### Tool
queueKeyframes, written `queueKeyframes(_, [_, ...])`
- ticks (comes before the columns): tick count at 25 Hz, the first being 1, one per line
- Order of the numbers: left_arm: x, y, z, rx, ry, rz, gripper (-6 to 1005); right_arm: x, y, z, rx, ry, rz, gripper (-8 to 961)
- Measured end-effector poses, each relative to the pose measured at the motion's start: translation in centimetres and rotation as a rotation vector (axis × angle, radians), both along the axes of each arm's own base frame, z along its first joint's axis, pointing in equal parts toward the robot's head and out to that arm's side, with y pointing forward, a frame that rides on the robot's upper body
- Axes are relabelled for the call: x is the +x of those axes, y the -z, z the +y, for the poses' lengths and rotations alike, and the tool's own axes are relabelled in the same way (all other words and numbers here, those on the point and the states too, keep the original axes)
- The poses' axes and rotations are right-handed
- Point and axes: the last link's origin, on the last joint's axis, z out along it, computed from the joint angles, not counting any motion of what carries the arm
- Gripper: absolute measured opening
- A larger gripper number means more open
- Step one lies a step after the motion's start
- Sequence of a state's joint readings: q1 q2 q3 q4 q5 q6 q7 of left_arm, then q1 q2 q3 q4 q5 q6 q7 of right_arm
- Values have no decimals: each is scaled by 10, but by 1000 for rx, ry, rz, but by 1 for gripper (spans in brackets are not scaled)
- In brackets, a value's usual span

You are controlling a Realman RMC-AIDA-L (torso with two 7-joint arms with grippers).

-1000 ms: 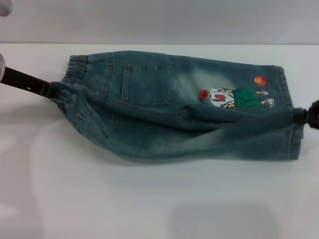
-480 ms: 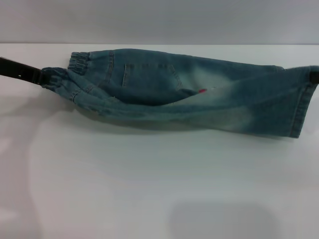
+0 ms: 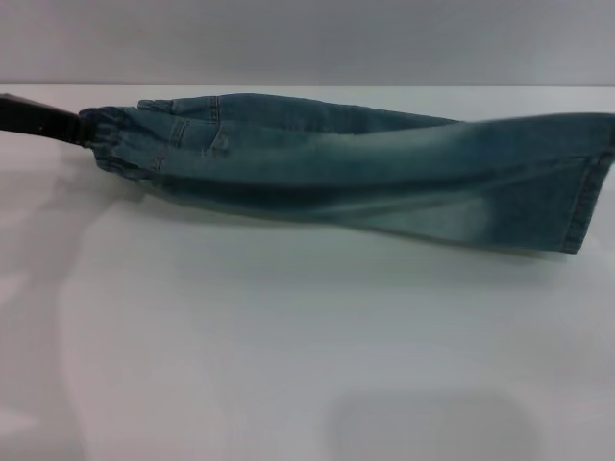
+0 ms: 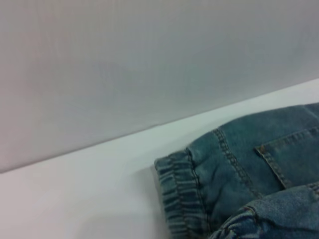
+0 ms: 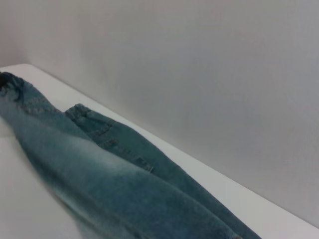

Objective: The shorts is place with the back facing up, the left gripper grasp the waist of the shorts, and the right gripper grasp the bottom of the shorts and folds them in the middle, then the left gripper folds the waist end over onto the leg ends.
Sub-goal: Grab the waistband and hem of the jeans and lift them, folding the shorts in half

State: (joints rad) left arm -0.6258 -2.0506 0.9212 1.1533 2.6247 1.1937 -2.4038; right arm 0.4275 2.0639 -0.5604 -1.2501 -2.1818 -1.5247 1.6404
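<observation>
Head view: the shorts (image 3: 365, 173) hang doubled lengthwise over the white surface (image 3: 288, 365); the left end effector (image 3: 85, 127) is clamped on the waist (image 3: 120, 144); the right end effector is out of frame, its state untold.
Left wrist view: gathered waist (image 4: 182, 196) lies on the surface (image 4: 75, 199).
Right wrist view: denim (image 5: 109, 189) runs lengthwise.
Risk: uneven release could leave edges misaligned.
</observation>
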Motion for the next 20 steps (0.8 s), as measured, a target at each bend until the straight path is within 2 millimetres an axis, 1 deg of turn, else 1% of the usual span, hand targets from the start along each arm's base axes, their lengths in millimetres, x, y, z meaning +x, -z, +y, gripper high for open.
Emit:
queueKeyframes(8, [4, 7, 8, 32, 32, 21, 55, 7, 5, 3, 43, 28, 53, 0])
queueKeyframes(14, [7, 17, 12, 18, 47, 34, 56, 7, 10, 6, 42, 31, 77, 35])
queueKeyframes(18, [7, 19, 13, 15, 48, 33, 58, 9, 11, 8, 53, 40, 77, 59])
queueKeyframes(20, [7, 19, 13, 14, 48, 32, 58, 13, 14, 10, 55, 60, 71, 70])
